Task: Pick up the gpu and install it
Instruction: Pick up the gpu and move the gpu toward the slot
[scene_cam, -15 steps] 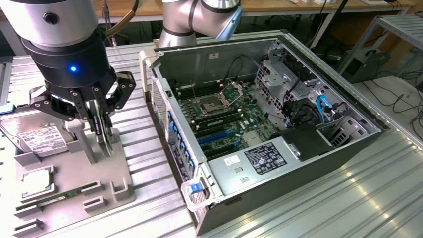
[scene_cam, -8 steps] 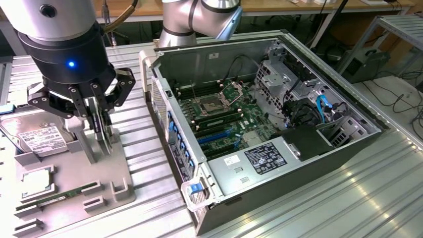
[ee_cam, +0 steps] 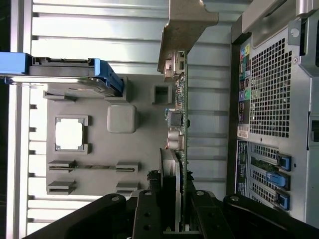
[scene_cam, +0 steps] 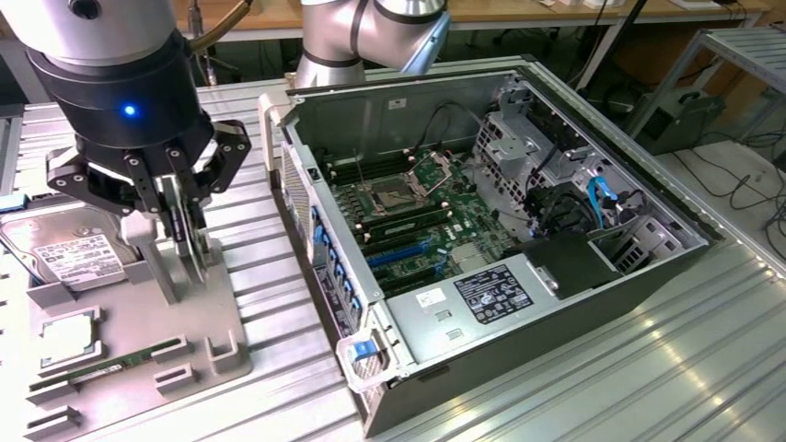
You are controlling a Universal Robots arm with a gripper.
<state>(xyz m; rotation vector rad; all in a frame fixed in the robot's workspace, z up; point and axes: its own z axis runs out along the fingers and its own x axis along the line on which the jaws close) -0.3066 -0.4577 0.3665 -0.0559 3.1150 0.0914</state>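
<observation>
Hand (scene_cam: 184, 221) clamped on gpu (scene_cam: 194, 249). Card stood upright on edge over grey holder tray (scene_cam: 197, 322) on desk (scene_cam: 687, 368), lower edge apparently in slot. Open computer case (scene_cam: 406, 101) beside, toward exterior view's right.

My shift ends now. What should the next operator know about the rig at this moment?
Gripper: shut on the gpu, card held on edge over the tray.
Case: open, lying beside the tray.
Done: gpu gripped.
Left: gpu is not yet in the case, so it is not yet installed.
</observation>
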